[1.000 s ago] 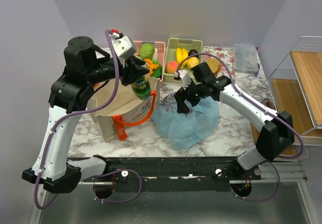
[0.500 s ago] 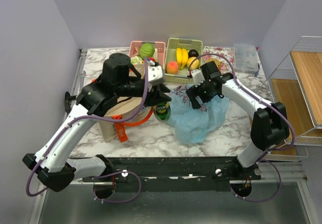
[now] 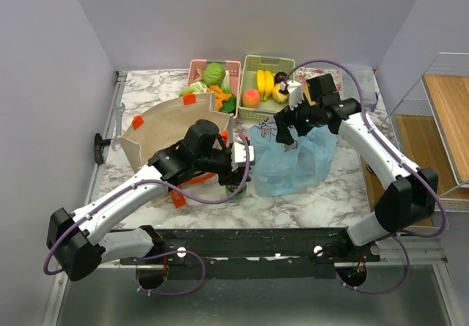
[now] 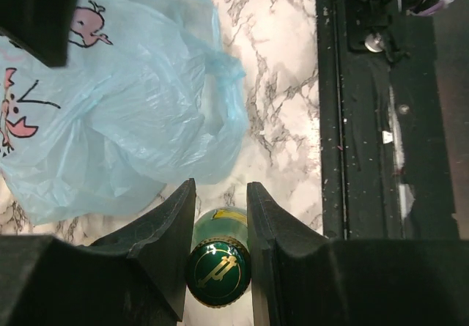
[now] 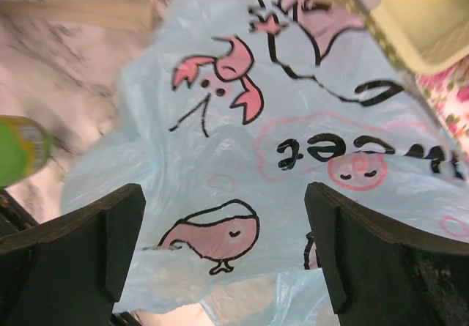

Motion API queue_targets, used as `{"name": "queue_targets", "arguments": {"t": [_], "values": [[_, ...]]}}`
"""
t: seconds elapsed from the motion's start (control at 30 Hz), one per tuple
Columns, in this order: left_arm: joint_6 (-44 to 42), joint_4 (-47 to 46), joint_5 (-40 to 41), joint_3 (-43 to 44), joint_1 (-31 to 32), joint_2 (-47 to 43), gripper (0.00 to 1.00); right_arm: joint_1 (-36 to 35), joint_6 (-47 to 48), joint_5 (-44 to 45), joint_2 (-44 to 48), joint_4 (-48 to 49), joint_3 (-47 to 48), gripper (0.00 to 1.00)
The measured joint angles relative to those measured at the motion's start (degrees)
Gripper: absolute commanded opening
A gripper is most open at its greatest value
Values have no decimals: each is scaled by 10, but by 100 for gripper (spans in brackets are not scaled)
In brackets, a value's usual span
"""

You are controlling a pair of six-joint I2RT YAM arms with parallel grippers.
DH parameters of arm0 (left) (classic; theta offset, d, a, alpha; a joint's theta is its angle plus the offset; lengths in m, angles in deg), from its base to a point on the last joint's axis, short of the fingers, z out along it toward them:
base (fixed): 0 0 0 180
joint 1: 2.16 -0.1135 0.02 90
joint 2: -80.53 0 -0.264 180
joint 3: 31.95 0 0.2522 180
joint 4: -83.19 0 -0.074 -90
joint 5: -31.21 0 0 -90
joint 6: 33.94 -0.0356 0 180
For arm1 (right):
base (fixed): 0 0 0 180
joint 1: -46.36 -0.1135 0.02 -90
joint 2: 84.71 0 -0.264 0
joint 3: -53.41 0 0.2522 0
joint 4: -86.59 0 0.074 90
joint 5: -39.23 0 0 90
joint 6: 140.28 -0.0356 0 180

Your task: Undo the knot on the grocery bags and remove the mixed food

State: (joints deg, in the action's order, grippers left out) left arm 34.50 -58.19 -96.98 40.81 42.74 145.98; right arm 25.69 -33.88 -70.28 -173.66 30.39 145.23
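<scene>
The light blue grocery bag (image 3: 289,163) with pink animal prints stands crumpled at mid-table. No knot shows; one handle loop (image 4: 220,95) hangs loose. My right gripper (image 3: 286,131) hovers over the bag's top, open, with only printed plastic (image 5: 242,135) below its jaws (image 5: 223,205). My left gripper (image 3: 238,173) is shut on the neck of an upright green bottle (image 4: 218,264), just left of the bag's front. A green cabbage (image 3: 214,72) and orange pieces (image 3: 218,91) lie in the pink basket. A peach (image 3: 251,97) lies in the yellow-green basket.
A beige tote (image 3: 172,124) with orange straps stands open to the left, behind my left arm. The pink basket (image 3: 233,65) and yellow-green basket (image 3: 268,61) with bananas (image 3: 265,83) line the back. A black rail (image 4: 366,121) runs along the near edge. A wire rack (image 3: 447,121) stands at right.
My left arm has swung down from over the tote to the table in front of the bag, carrying the green bottle. The right gripper has moved back and right and opened slightly wider.
</scene>
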Motion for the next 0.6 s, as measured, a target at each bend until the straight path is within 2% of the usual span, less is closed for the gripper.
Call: {"name": "queue_targets", "arguments": {"t": [0.33, 0.37, 0.4, 0.43, 0.5, 0.6], "values": [[-3, -123, 26, -112, 7, 2, 0, 0, 1, -83, 89, -4, 25, 100], [-3, -133, 27, -119, 8, 2, 7, 0, 3, -87, 91, -10, 29, 100], [-3, -137, 27, -122, 9, 2, 20, 0, 7, -91, 91, -16, 36, 100], [-3, -146, 28, -127, 10, 2, 40, 0, 10, -95, 91, -23, 43, 100], [-4, -153, 28, -129, 10, 2, 66, 0, 17, -103, 90, -39, 59, 100], [-9, -180, 29, -129, 11, -5, 86, 0, 30, -116, 90, -61, 88, 100]]}}
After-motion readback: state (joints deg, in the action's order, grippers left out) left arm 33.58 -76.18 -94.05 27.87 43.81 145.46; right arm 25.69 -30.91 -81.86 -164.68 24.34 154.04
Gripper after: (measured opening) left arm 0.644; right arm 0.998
